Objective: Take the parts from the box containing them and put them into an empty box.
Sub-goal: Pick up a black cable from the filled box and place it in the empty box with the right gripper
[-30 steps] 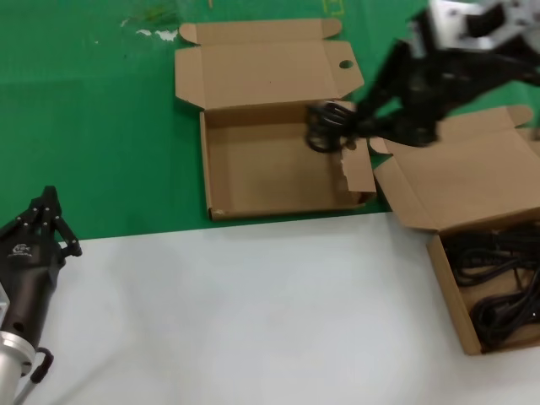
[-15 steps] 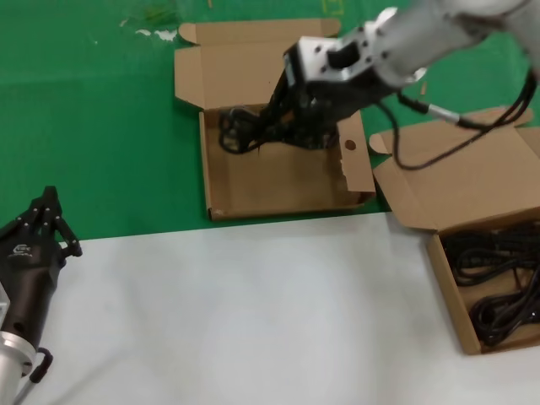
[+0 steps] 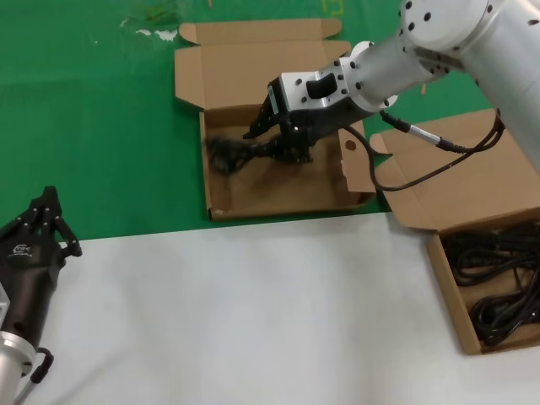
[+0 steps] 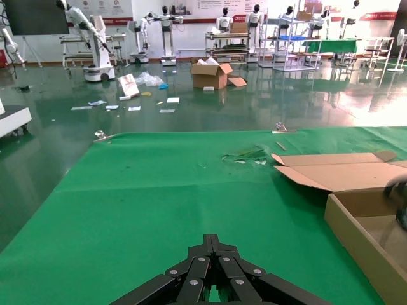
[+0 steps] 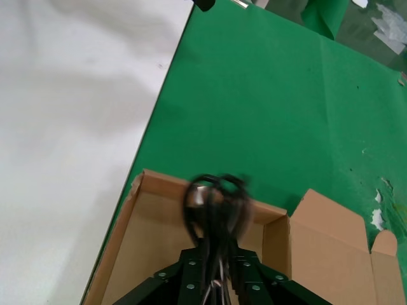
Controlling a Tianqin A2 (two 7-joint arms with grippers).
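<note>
1. Since half a second ago the right arm has pushed further across the holed box (image 3: 278, 181); its cable bundle (image 3: 226, 154) now hangs over the tray's left side, above the floor.
2. The room behind is a glossy-floored hall with other robots; the worktop (image 3: 253, 312) is pale grey in front, green matting (image 3: 93, 126) behind.
3. Both boxes are shallow brown corrugated card; the plain-lidded box (image 3: 472, 181) at the right holds looped black cables (image 3: 498, 283).
4. The right pincer (image 3: 253, 152) is opening to release the bundle.
5. The left pincer (image 3: 46, 215) sits parked at the near left, fingers closed together.
</note>
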